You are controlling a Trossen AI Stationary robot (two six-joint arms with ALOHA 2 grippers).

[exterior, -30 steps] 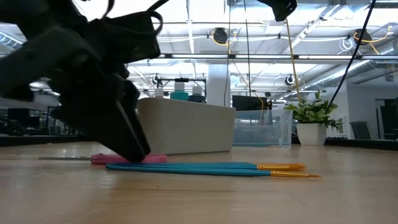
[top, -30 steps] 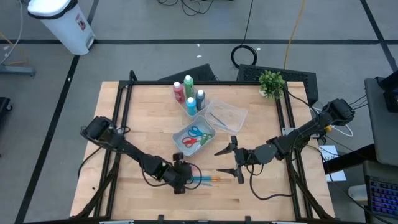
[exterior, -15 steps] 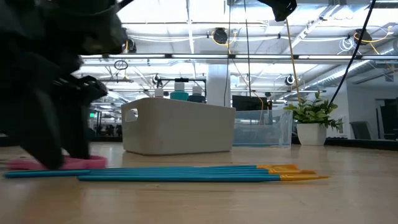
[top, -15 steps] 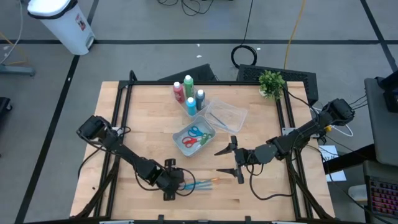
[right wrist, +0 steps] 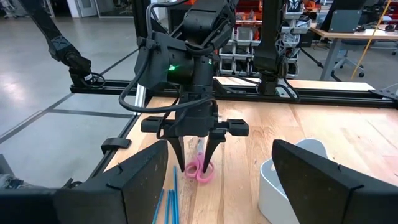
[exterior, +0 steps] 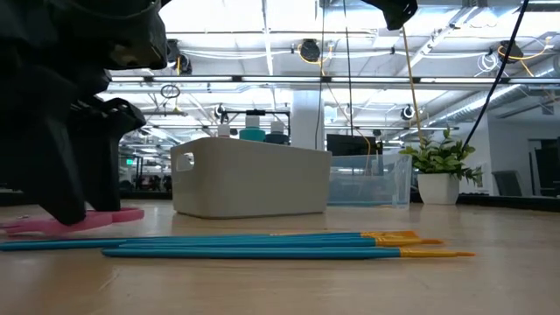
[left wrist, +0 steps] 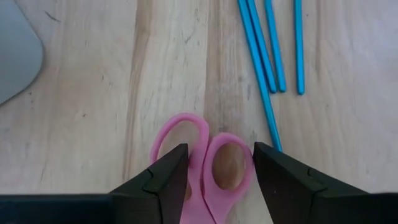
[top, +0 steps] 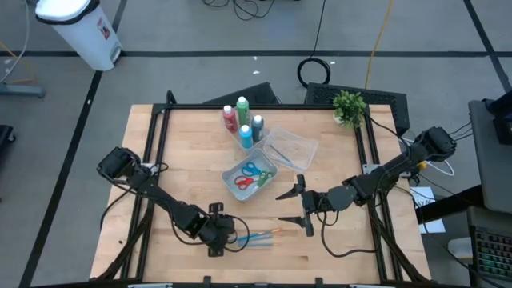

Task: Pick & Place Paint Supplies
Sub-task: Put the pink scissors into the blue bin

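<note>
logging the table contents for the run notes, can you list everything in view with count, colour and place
small white-capped bottles: about four, red, green and blue tones, clustered at the table's back centre
white plastic tub: one, mid-table, holding red, blue and green-handled scissors
clear plastic tub: one, beside the white tub
small green potted plant: one, back right corner
thin blue orange-tipped brushes: several, lying front centre
pink-handled scissors: one, flat on the wood between the left fingers
wooden table: one, light wood
left gripper: front centre, fingers straddling the pink handles
right gripper: right of centre, open, waiting
</note>
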